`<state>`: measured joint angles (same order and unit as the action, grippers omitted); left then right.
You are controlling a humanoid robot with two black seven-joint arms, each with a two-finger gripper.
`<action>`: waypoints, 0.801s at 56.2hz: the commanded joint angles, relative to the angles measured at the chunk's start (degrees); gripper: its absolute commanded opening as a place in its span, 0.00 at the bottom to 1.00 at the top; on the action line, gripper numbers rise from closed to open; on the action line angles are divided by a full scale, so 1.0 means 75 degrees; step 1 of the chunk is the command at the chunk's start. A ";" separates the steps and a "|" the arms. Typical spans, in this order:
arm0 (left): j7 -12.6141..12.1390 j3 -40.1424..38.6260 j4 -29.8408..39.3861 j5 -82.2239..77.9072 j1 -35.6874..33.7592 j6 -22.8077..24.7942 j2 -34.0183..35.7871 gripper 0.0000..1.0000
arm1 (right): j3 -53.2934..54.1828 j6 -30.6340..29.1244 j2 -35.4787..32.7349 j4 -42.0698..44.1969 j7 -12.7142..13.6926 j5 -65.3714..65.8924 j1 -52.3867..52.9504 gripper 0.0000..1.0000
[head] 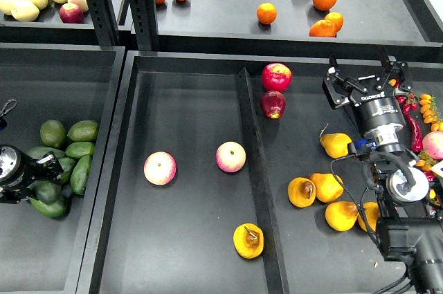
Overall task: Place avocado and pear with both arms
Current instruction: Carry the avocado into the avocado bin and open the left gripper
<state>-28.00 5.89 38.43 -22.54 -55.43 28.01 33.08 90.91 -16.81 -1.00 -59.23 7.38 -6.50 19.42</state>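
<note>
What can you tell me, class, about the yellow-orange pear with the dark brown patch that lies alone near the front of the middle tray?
The roundish yellow-orange pear with the dark brown patch lies on the dark floor of the middle black tray, near its front right corner, close to the tray's right wall, contact unclear. Its skin looks smooth and matte. The brown patch and a short dark stem face up toward the camera. No other fruit touches it, and neither gripper is near it.
</note>
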 commanded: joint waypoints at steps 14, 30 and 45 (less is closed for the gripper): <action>0.0000 -0.0141 -0.0307 0.0017 0.0254 -0.0001 -0.0099 0.51 | 0.0008 0.0003 -0.0148 -0.0001 0.0000 -0.0012 0.0000 1.00; 0.0000 -0.0141 -0.0307 0.0017 0.0266 -0.0001 -0.0134 0.56 | 0.0008 0.0003 -0.0194 0.0011 0.0012 -0.0035 0.0000 1.00; 0.0000 -0.0141 -0.0307 0.0017 0.0289 -0.0001 -0.0146 0.68 | -0.0004 0.0003 -0.0218 0.0035 0.0012 -0.0035 0.0000 1.00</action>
<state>-28.05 4.95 36.15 -22.42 -53.19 28.00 31.97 90.89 -16.79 -2.56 -59.00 7.44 -6.77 19.42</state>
